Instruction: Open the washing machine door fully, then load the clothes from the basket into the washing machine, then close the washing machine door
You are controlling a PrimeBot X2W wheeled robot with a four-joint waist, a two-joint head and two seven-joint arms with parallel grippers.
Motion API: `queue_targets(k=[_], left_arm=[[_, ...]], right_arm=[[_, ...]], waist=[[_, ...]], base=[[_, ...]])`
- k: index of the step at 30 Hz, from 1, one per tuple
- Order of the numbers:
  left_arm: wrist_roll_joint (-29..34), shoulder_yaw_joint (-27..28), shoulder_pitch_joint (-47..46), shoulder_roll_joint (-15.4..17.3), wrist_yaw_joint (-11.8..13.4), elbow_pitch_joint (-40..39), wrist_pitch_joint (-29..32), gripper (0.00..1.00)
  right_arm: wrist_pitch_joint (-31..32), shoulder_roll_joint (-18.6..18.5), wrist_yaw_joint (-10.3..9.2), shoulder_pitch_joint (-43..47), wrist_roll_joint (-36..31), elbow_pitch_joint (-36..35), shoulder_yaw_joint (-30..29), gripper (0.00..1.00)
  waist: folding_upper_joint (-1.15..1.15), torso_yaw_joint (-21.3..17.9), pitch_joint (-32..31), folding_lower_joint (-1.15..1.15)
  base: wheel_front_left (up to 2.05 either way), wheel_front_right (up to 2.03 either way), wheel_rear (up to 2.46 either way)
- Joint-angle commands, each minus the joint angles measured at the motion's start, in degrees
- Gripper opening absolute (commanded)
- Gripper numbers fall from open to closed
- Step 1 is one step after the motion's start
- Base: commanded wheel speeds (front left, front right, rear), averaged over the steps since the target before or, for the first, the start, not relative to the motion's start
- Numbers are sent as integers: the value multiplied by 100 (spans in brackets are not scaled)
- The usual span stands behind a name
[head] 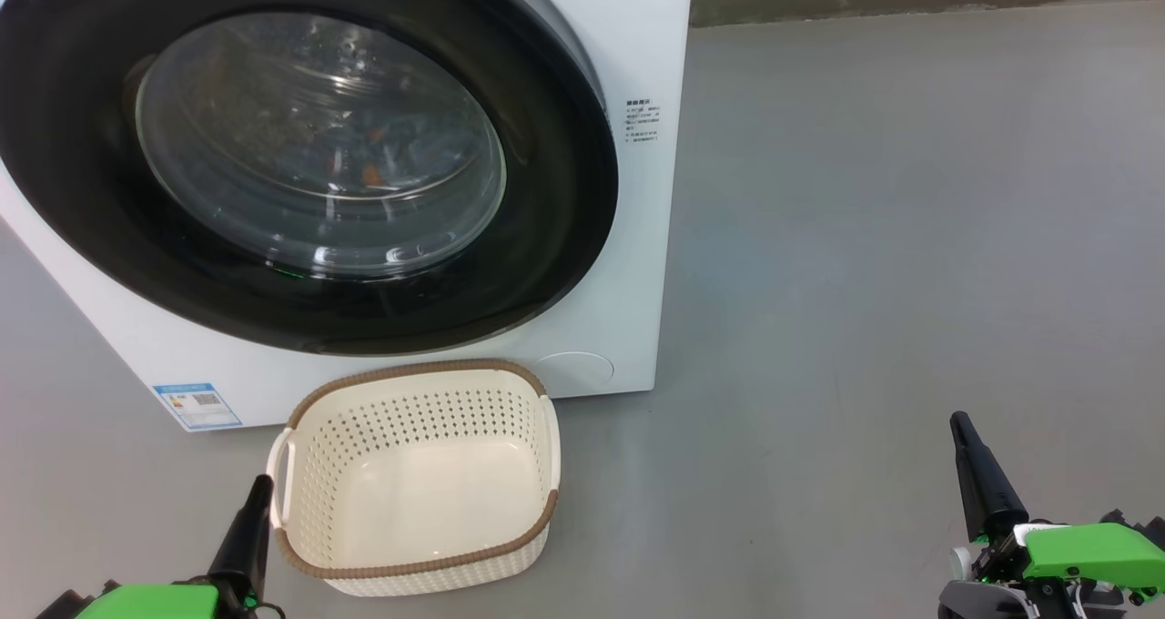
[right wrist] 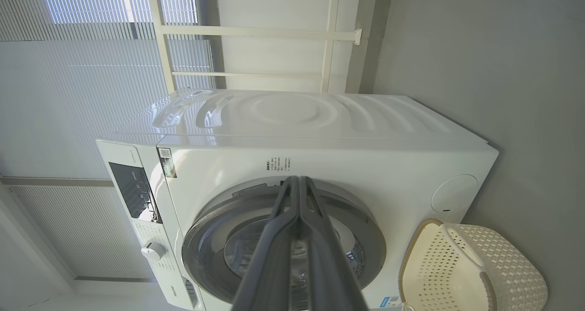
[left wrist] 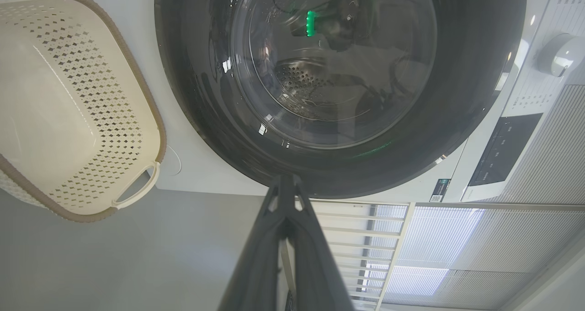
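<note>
Washing machine door [head: 305, 146] found shut; basket [head: 410, 419] empty; grippers idle.
Door seated flush on washing machine [head: 637, 55], ahead of & above left gripper [head: 262, 486]; clothes [head: 382, 150] glimpsed thru glass, inside drum. Door judged rigid, hinged, fairly heavy. Black ring glossy, prob. slippery; glass bulge not to be gripped. Hold to be taken at ring's outer edge, latch side (which side not determinable). Clothes judged soft, light, limp. Basket judged light, stiff; side handles best hold. Left gripper: fingers pressed together, nothing held, tip just beside basket's near handle, contact not seen. Right gripper [head: 961, 430]: fingers together, nothing held, machine & basket well off to its left. Task judged not yet started.
</note>
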Motion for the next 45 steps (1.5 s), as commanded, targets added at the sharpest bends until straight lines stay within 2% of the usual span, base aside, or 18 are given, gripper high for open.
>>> queue_targets(k=[1, 45], left_arm=[[-7, 205, -242, 62, -17, -111, 29, 0], [0, 213, -242, 56, -17, -111, 35, 0]], right_arm=[[44, -20, 9, -58, 61, -177, 140, 0], [43, -20, 9, -58, 62, -177, 140, 0]], waist=[[0, 0, 0, -1], [0, 0, 0, -1]], base=[[0, 0, 0], [0, 0, 0]])
